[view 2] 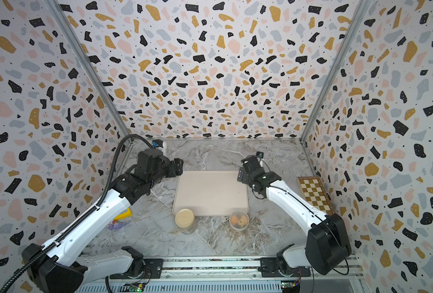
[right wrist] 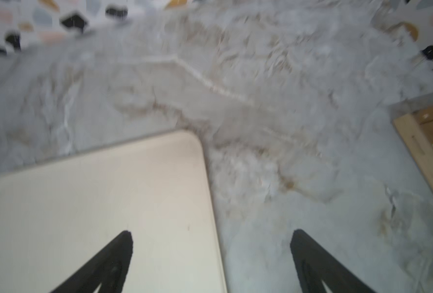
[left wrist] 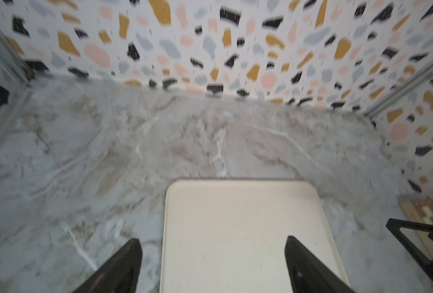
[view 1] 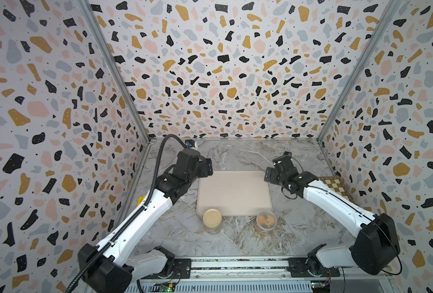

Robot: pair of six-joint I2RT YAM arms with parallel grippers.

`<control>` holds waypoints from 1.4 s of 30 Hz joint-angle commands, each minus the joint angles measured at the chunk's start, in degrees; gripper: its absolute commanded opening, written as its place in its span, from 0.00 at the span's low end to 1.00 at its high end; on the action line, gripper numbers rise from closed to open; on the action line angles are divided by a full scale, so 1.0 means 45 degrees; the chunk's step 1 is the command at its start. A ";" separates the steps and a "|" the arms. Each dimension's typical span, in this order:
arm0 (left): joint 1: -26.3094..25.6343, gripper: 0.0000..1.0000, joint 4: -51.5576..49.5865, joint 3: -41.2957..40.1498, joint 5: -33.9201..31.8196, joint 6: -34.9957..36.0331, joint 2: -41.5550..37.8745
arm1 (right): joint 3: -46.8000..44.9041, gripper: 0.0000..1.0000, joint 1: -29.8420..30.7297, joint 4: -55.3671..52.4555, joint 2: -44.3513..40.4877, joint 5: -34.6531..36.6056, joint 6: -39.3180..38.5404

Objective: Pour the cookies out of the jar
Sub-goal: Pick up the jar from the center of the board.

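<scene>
By near-right corner of tray [view 1: 233,192] | targeting open jar [view 1: 266,220] of cookies [view 1: 265,219] | empty left gripper [left wrist: 212,241], right gripper [right wrist: 211,232] wide, empty | advising mid-wall grip, tipping slowly over tray

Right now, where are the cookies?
In both top views, the cookies sit in the clear jar by the tray's near right corner, right of the lidded jar.

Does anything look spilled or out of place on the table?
Nothing is spilled: the cookies sit inside the upright clear jar by the tray. Only oddities: a chessboard against the wall and a purple item near the left arm.
</scene>
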 commanded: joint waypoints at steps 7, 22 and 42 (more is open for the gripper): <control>0.0042 0.88 -0.2193 -0.1616 0.0926 -0.1067 -0.3830 | 0.0240 1.00 0.3001 -0.4462 -0.1776 0.0268 0.1791; 0.0003 0.96 -0.1474 -0.2848 0.3826 -0.1235 -0.3939 | -0.0831 0.99 0.4124 -0.3531 -0.0907 -0.2264 0.1498; -0.0231 0.98 -0.1400 -0.3652 0.3839 -0.1724 -0.4574 | -0.2552 1.00 0.4508 -0.3469 -0.0952 -0.2739 0.2286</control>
